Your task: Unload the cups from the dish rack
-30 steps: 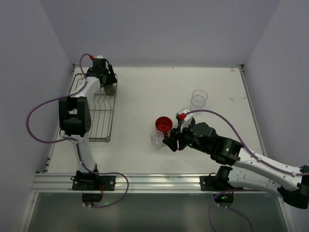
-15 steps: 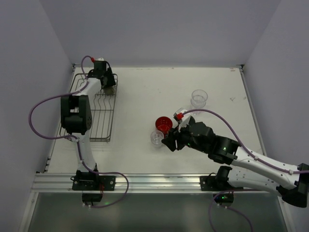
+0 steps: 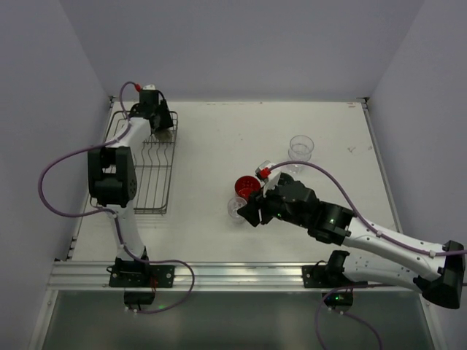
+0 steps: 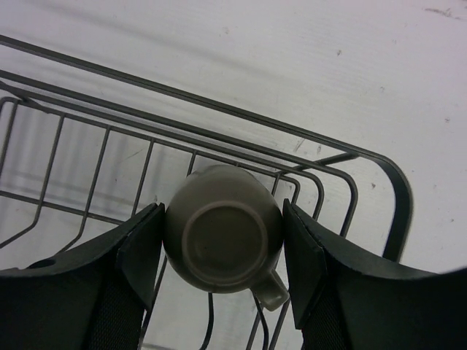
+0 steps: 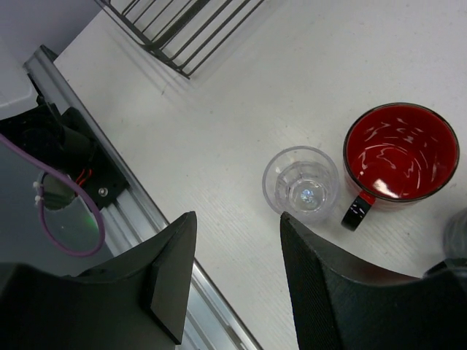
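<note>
Left gripper (image 4: 222, 235) is closed on both flanks of the upturned tan cup (image 4: 222, 246) in the rack (image 4: 396, 191) corner (right gripper (image 5: 237, 244) hangs half open and empty above the table), so lift vertically, clearing wires before swinging outward.

Greyish-tan cup (image 4: 222, 248) sits inverted in dish rack (image 4: 394, 197); red mug (image 5: 401, 152), clear tumbler (image 5: 300, 182) stand upright outside

The left arm reaches far forward, the left gripper (image 4: 223, 251) clamped on both sides of a greyish-tan cup (image 4: 222, 237). The right arm stretches low and leftward, the right gripper (image 5: 237, 227) slanting down with its jaws half open.
</note>
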Robot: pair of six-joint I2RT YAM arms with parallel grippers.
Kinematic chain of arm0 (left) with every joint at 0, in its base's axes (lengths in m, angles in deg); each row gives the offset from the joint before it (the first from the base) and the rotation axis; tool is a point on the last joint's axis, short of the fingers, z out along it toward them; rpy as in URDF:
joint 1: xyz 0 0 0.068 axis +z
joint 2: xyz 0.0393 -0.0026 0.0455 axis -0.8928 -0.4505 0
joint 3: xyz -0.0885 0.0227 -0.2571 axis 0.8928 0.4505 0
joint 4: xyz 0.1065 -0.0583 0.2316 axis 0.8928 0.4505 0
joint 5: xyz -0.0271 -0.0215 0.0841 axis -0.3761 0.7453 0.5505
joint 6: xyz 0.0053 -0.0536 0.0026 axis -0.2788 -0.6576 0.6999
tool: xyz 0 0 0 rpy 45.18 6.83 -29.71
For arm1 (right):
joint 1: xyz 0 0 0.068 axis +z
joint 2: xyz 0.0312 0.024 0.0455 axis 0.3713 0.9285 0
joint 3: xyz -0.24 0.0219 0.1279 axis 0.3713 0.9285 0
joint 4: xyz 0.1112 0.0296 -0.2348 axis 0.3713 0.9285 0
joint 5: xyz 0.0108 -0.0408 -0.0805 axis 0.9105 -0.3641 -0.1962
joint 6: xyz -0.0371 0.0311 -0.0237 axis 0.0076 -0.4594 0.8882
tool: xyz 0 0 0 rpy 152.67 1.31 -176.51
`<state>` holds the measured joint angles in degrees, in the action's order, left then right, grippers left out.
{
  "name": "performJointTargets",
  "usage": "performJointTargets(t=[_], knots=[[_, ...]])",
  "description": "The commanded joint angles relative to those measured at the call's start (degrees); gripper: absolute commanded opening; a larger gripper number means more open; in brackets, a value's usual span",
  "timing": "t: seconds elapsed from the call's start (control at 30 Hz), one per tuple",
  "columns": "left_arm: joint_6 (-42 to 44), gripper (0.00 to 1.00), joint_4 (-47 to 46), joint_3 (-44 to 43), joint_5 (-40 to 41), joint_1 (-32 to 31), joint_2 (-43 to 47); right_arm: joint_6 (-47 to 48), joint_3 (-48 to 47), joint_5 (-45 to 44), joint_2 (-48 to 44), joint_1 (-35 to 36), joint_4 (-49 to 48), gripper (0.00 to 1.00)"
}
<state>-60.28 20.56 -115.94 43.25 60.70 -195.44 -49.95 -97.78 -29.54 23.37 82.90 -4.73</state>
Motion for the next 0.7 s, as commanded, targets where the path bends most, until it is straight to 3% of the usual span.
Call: performJointTargets(t=[0.0,0.33,0.67], knots=[[1.77,0.18,-4.18,-0.04,2.26,0.33,9.0,-0.15,-3.03,2.44,2.41,-0.02,-7.39,0.52],[-3.92,0.12,-5.41,4.96,-3.44,0.94,19.01,-4.09,-6.02,5.77,7.25,-1.16,-16.89,0.52],[-23.51,0.09,-18.39,28.16,-31.01,0.68,45.9,-19.03,-4.71,20.36,10.5,-8.53,-38.31,0.53]])
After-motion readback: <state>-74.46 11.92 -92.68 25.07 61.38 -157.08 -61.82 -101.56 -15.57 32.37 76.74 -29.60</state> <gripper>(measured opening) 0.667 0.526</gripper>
